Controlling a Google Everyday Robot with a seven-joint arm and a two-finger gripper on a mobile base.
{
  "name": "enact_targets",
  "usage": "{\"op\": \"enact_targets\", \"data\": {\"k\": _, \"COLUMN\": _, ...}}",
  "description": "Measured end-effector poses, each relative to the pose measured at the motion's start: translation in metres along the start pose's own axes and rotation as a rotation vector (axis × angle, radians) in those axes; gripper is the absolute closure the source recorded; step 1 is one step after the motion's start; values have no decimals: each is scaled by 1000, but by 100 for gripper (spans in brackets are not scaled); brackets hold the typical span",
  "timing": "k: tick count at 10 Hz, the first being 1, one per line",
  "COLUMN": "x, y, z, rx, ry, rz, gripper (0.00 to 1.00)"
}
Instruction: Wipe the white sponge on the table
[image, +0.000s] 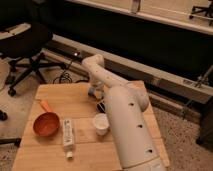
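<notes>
My white arm (127, 125) reaches from the lower right across the wooden table (75, 100). The gripper (94, 93) hangs at the arm's far end, low over the back middle of the table. No white sponge shows in the camera view; if it lies under the gripper, it is hidden. A small dark object (101, 106) lies on the table just in front of the gripper, next to the arm.
An orange bowl (46, 124) with an orange handle-like piece (45, 105) sits at the table's left. A white tube (68, 135) lies beside it and a white cup (101, 123) stands mid-table. A black office chair (25, 42) is at back left.
</notes>
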Motion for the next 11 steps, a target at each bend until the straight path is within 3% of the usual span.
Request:
{"op": "enact_targets", "data": {"k": 3, "x": 3, "y": -64, "z": 20, "rx": 35, "ry": -54, "rz": -95, "gripper": 100}}
{"op": "enact_targets", "data": {"k": 7, "x": 37, "y": -132, "z": 18, "rx": 50, "ry": -43, "rz": -234, "gripper": 100}}
{"op": "enact_targets", "data": {"k": 11, "x": 67, "y": -155, "z": 7, "rx": 31, "ry": -18, "rz": -286, "gripper": 100}}
